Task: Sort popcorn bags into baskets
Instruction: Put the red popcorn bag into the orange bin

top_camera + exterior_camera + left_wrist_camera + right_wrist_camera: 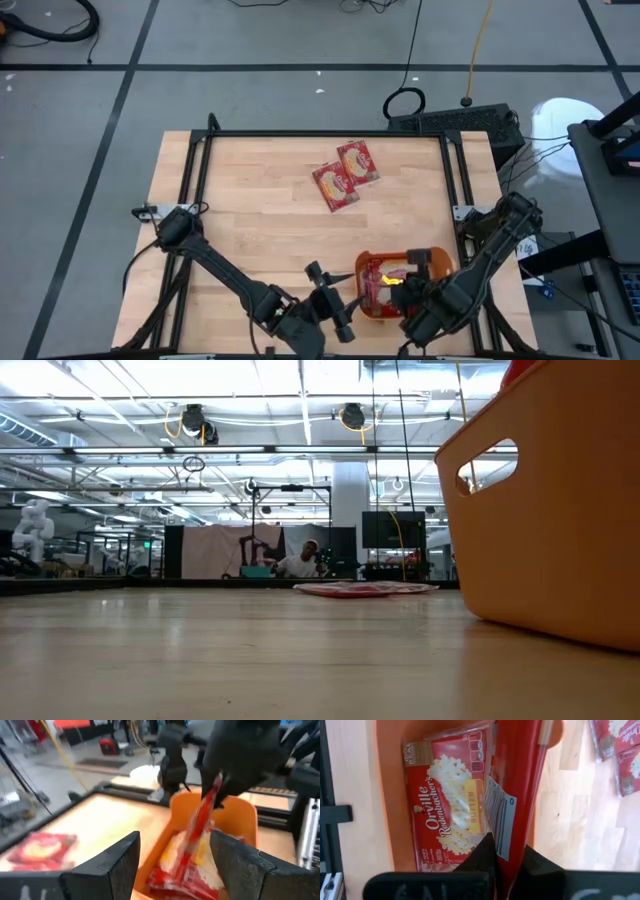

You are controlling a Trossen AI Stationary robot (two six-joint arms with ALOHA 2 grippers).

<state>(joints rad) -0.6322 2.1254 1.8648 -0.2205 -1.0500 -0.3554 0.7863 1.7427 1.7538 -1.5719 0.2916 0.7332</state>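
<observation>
An orange basket [440, 262] stands near the table's near right corner, with a red popcorn bag [447, 802] lying flat in it, label up. My right gripper [507, 857] hovers over the basket, shut on another red bag [517, 780], which is seen edge-on. My left gripper [175, 865] stands open just left of the basket [240, 820], pointing toward it with nothing between its fingers. Two more bags [345, 172] lie flat on the table toward the far edge. My right gripper pinches the top edge of the red bag [512, 845] between its two fingers, coming from above and pointing down. The bag hangs upright and edge-on below the fingers [202, 820]. Its lower end reaches down into the basket, over the bag lying there.
The table is ringed by a black frame [320, 134]. Bare wood lies between the basket and the two far bags. In the low view the basket wall [550, 510] fills the right side, and a person sits far off in the room behind the table.
</observation>
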